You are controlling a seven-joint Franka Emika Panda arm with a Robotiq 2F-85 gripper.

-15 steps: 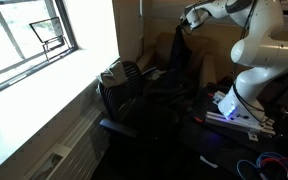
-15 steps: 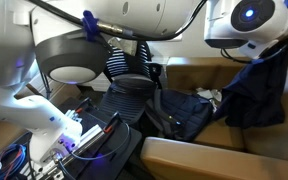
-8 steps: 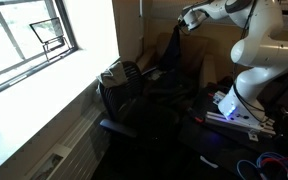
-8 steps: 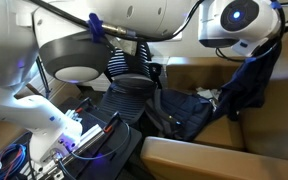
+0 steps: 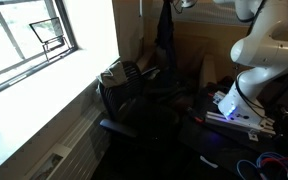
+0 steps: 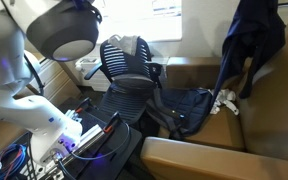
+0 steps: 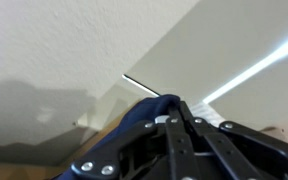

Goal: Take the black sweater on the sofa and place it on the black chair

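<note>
Pincer (image 7: 174, 112) is clamped tight on a pinch of the black sweater (image 6: 252, 40), which dangles up high over the sofa (image 6: 214, 155), looks clear of the seat. I'd swing it across slowly to the black chair (image 6: 122, 62), keeping the hem above its ribbed back, then lower it onto the seat.

Top of the black sweater (image 6: 252, 40) is cut off by the upper frame edge in both exterior views, so the hold on it is unseen there. In wrist view the gripper (image 7: 170, 118) is a close, blurred dark linkage, with cloth hiding its fingertips. Seat and base of the black chair (image 5: 134, 90) are lost in shadow in the first exterior view.
</note>
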